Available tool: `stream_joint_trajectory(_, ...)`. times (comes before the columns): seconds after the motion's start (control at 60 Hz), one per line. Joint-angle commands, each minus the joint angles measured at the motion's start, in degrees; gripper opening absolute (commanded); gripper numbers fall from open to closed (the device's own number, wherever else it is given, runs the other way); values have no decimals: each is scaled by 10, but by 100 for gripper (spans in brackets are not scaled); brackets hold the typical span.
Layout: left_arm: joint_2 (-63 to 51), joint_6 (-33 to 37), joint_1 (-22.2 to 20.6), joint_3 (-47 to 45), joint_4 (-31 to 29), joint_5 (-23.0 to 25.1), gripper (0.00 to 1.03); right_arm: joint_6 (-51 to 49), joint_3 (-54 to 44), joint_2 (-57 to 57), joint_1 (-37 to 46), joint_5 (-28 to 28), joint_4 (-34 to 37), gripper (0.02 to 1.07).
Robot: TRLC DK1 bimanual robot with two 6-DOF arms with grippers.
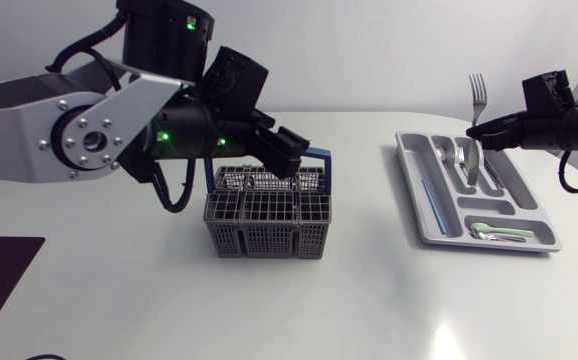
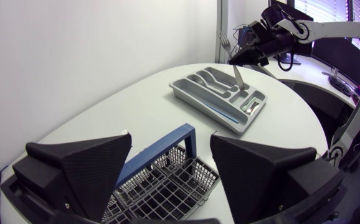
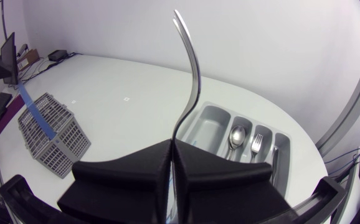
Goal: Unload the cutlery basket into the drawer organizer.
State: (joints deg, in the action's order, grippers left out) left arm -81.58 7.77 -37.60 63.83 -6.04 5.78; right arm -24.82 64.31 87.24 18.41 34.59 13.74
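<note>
1. The basket [image 1: 266, 225], grey wire with a blue handle [image 2: 161, 149], stood near the middle of the bench [image 1: 369, 300], a little toward its left side.
2. The left gripper [image 1: 289, 158] hung just above the basket's back edge. Its fingers were spread wide and held nothing, and in its wrist view the blue handle showed beneath the gap between them.
3. The drawer organizer [image 1: 424, 215], a grey tray with several compartments, lay near the bench's right edge, well apart from the basket.
4. The right gripper [image 1: 481, 133] was over the organizer's far end, clenched on a fork [image 1: 477, 95]. The fork stood almost upright, tines up and handle pointing down at the compartments. Whether the handle tip touched the tray could not be told.
5. A spoon [image 3: 236, 135] and a second fork [image 3: 257, 146] lay in neighbouring compartments.
6. A green-handled piece [image 1: 499, 231] lay in the compartment along the organizer's near end.
</note>
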Motion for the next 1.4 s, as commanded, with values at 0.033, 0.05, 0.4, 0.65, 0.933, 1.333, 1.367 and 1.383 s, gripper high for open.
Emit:
stream_joint_trajectory(0.033,11,15,8,0,-5,5,98,-16,63,66,29,12,21,8)
stream_joint_trajectory(0.05,12,16,9,-1,-5,5,98,-16,71,75,32,12,22,8)
stream_joint_trajectory(0.4,31,26,11,-27,-5,6,98,-39,198,202,74,69,103,8)
stream_joint_trajectory(0.65,48,30,12,-43,-2,8,98,-73,353,309,103,84,205,8)
stream_joint_trajectory(0.933,60,30,11,-50,1,8,98,-86,412,370,113,82,222,8)
stream_joint_trajectory(1.333,63,27,6,-50,1,8,98,-88,421,393,117,65,216,8)
stream_joint_trajectory(1.367,63,27,6,-51,1,8,98,-89,420,396,116,65,216,8)
stream_joint_trajectory(1.383,63,26,6,-51,1,8,98,-89,419,397,117,65,216,8)
